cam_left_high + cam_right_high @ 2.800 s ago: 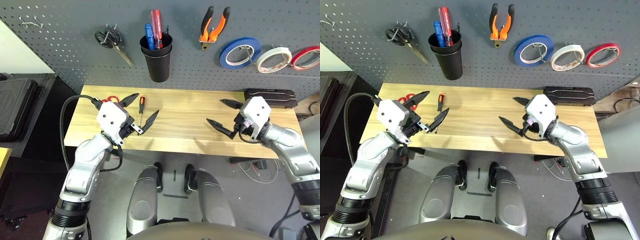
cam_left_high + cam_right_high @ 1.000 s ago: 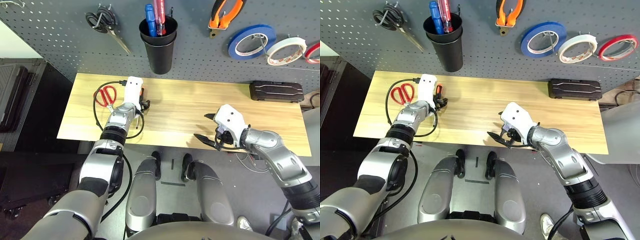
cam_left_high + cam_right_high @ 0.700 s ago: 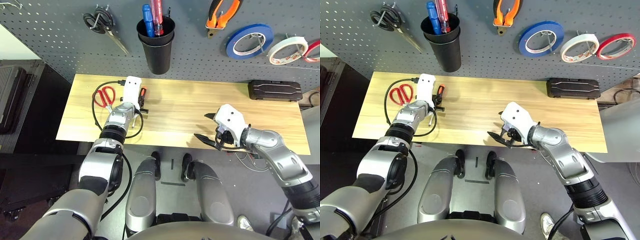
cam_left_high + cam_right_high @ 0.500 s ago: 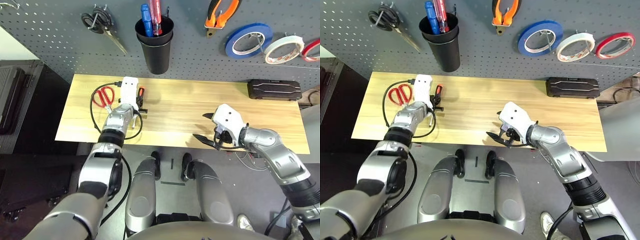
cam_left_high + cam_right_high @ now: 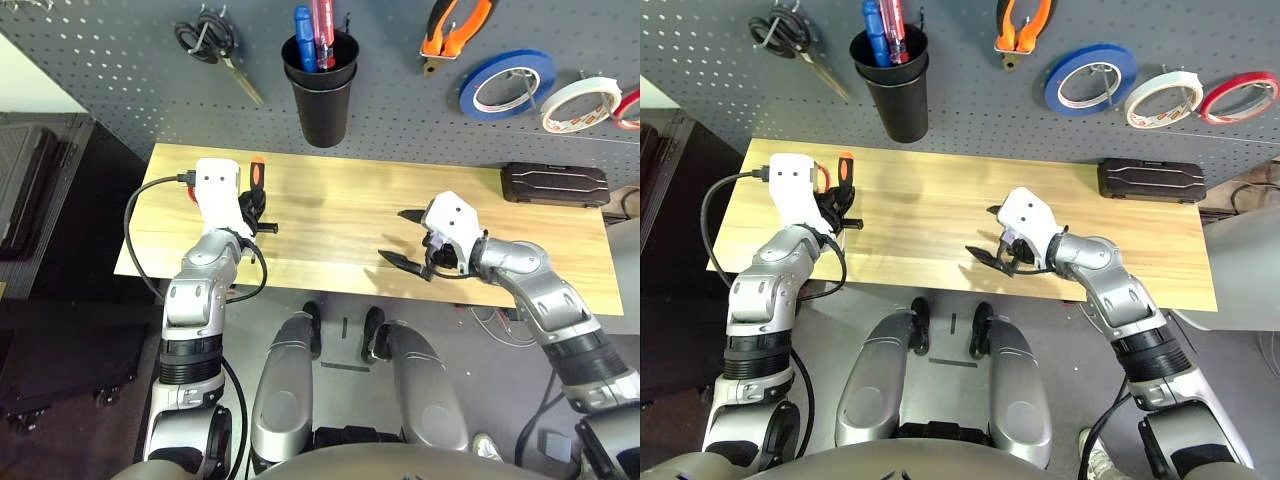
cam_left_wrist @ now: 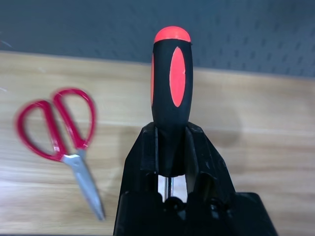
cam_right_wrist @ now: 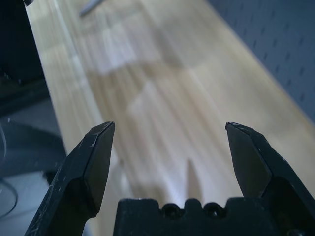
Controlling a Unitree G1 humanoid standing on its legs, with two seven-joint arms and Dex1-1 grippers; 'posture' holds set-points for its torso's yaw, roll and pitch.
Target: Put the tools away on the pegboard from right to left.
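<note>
Fingers of the left gripper [image 6: 171, 142] pinch the black-and-orange handle of the screwdriver [image 6: 172, 83] above the worktop [image 5: 330, 210], beside the red-handled scissors [image 6: 74, 132] lying there. The right gripper's [image 7: 171, 130] fingers are spread, holding nothing, over the worktop. On the pegboard [image 5: 400, 120] hang the pliers [image 5: 455, 35] and, between the blue tape roll [image 5: 1090, 79] and red tape roll [image 5: 1240, 97], the white tape roll.
</note>
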